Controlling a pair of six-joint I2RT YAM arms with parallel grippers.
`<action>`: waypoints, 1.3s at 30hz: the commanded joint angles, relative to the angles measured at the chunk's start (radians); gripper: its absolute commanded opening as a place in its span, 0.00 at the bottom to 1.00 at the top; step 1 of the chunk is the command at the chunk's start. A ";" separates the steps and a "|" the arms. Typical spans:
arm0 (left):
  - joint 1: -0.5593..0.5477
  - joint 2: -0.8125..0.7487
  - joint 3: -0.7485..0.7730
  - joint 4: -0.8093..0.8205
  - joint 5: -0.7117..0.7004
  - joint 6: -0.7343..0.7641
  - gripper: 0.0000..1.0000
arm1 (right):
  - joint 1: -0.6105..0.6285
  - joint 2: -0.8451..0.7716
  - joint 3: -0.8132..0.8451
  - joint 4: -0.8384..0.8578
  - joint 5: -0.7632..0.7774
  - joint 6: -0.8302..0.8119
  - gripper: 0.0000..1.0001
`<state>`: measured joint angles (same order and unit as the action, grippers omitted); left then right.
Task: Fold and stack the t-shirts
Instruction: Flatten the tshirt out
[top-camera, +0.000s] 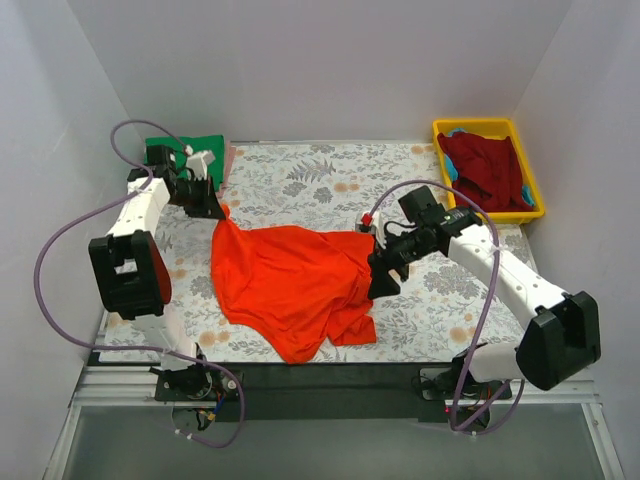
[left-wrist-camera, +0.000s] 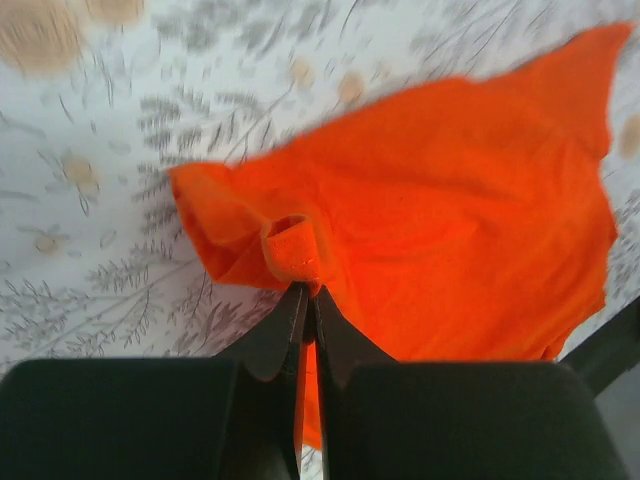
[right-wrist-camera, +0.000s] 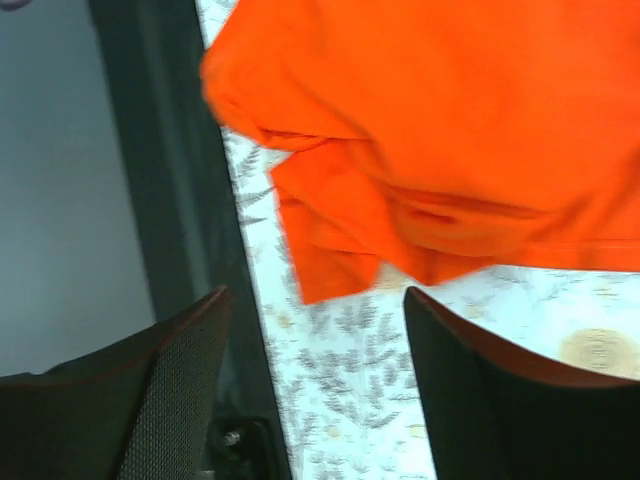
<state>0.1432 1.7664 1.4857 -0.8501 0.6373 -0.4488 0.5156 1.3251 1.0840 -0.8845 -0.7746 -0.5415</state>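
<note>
A bright orange-red t-shirt (top-camera: 295, 280) lies rumpled across the middle of the floral table. My left gripper (top-camera: 218, 207) is shut on its far left corner and lifts it a little; the left wrist view shows the closed jaws pinching a fold of the orange-red shirt (left-wrist-camera: 450, 200). My right gripper (top-camera: 382, 283) is open and empty at the shirt's right edge; in the right wrist view the orange-red shirt (right-wrist-camera: 450, 130) lies just beyond the open fingers (right-wrist-camera: 180, 370). A green t-shirt (top-camera: 190, 152) lies folded at the far left corner. A dark red t-shirt (top-camera: 488, 168) sits in the yellow tray (top-camera: 535, 190).
The yellow tray stands at the far right corner. White walls close in the table on three sides. The black front rail (top-camera: 320, 375) runs along the near edge. Purple cables (top-camera: 60, 250) loop beside both arms.
</note>
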 joint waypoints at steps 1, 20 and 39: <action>0.022 0.013 -0.028 -0.079 -0.051 0.143 0.00 | -0.029 0.109 0.140 0.030 0.063 -0.028 0.71; 0.049 -0.041 -0.122 -0.050 -0.087 0.156 0.00 | -0.058 0.606 0.346 0.475 0.641 0.245 0.62; 0.056 -0.028 -0.079 0.003 -0.090 0.091 0.00 | -0.138 0.701 0.295 0.421 0.525 0.163 0.16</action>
<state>0.1890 1.7821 1.3682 -0.8833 0.5518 -0.3313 0.3958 1.9991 1.3830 -0.4187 -0.1967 -0.3538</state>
